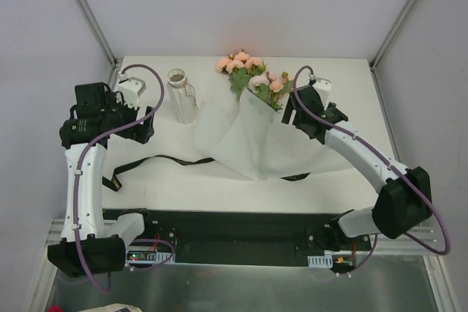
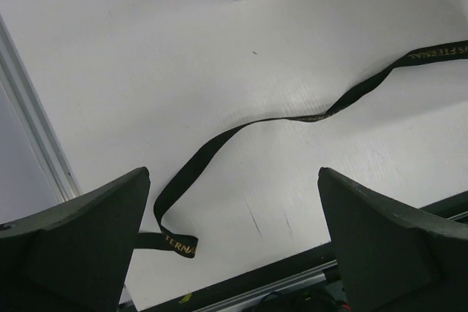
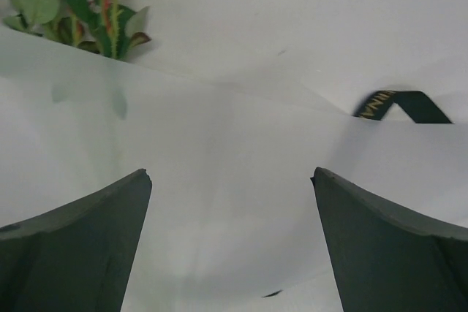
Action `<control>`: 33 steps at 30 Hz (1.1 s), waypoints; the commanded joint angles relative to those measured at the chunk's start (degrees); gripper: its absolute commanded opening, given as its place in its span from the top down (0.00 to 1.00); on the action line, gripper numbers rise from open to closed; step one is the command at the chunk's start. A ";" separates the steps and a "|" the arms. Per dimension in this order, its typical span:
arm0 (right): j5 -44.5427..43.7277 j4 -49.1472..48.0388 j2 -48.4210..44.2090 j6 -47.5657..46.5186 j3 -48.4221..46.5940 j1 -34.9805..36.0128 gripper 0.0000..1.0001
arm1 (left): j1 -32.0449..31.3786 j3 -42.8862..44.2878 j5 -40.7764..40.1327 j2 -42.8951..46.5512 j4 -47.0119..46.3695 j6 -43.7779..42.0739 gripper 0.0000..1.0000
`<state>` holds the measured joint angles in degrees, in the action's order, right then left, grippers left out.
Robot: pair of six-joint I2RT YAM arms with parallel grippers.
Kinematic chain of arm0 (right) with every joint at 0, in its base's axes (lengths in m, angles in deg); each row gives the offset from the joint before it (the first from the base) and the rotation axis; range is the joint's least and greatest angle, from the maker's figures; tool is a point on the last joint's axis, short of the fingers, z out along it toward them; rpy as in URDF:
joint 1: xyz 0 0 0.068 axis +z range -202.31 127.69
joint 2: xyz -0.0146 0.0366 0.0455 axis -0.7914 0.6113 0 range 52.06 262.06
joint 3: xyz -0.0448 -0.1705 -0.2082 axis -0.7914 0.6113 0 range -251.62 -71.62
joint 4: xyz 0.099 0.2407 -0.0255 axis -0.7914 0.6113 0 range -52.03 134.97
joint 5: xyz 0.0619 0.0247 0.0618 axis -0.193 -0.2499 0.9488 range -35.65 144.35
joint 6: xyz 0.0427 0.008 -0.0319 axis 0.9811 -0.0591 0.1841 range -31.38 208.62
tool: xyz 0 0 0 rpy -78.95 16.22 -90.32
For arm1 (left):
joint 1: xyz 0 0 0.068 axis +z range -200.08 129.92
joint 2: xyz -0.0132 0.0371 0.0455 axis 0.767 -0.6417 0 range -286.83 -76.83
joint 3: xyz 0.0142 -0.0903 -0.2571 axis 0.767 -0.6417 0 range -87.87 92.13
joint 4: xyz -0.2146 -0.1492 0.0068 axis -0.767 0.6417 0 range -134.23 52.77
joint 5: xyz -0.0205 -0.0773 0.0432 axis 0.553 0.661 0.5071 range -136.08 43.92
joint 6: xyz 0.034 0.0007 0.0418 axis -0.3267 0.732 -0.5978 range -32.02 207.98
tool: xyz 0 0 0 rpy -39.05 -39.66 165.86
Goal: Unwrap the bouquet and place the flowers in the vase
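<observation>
Lying just left of the right pincer [image 1: 291,112] — open, empty — the flowers [image 1: 248,74] point blooms toward frame top; the left pincer [image 1: 143,125], also open, sits farther.

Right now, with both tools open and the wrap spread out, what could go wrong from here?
1. The open right tool faces the loose white paper, with the flowers' stems lying under it; a grasp may catch paper instead of stems.
2. The vase stands upright beside the paper's left edge; dragging the sheet could tip it.
3. The black ribbon lies loose in front of the left tool and might snag it.
</observation>
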<state>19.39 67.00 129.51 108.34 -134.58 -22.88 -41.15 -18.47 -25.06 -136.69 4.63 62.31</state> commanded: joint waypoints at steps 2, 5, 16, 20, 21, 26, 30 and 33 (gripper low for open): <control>20.58 -8.81 6.12 -5.48 -8.93 -4.54 0.04 | -2.15 10.82 8.24 -0.08 6.23 1.50 0.01; 33.22 -10.05 12.36 -9.69 -12.88 -9.72 0.04 | -10.20 16.63 9.22 -2.80 8.35 2.11 0.01; 43.14 -14.27 6.59 -16.47 -9.73 -14.66 0.02 | -30.72 27.61 9.56 -29.67 3.27 5.54 0.01; 42.52 -14.62 1.31 -16.83 -6.84 -15.02 0.02 | -31.78 36.22 11.94 -44.27 2.29 7.30 0.01; 42.08 -14.80 0.17 -16.83 -6.39 -15.02 0.01 | -32.04 39.37 11.94 -49.08 2.29 7.39 0.01; 40.50 -15.06 -5.37 -15.95 -4.98 -16.16 0.03 | -32.31 46.07 10.10 -60.35 1.33 8.88 0.07; 40.67 -16.11 -7.40 -14.98 -4.63 -16.42 0.04 | -32.40 50.90 10.01 -65.55 0.36 10.03 0.09; 41.81 -17.60 -7.84 -14.37 -4.10 -16.51 0.05 | -32.31 53.37 9.22 -68.46 -0.69 10.11 0.09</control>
<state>60.59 52.95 123.00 92.91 -139.39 -39.08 -73.04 29.47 -16.19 -203.61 5.35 71.16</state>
